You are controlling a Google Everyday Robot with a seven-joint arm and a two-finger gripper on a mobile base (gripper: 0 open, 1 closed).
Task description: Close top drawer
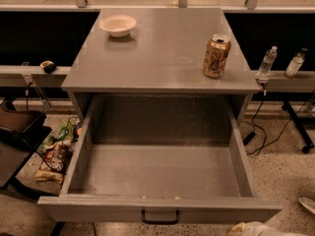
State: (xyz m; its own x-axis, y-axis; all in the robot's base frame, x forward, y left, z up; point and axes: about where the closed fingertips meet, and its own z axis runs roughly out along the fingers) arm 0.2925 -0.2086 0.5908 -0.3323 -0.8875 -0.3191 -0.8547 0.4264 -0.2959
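The top drawer [160,173] is pulled fully out of the grey cabinet, and its deep speckled grey interior is empty. Its front panel [98,211] runs along the bottom of the view, with the black bar handle [160,218] at centre. Only a pale part of my gripper [248,228] shows, at the bottom edge. It is just below the right end of the drawer front and to the right of the handle. The two lower drawers are out of view.
On the cabinet top [157,58] stand a white bowl [117,24] at the back left and a gold can [216,56] near the right front edge. Snack bags [55,154] lie on the floor at left. Two bottles [267,61] stand on a ledge at right, with cables below them.
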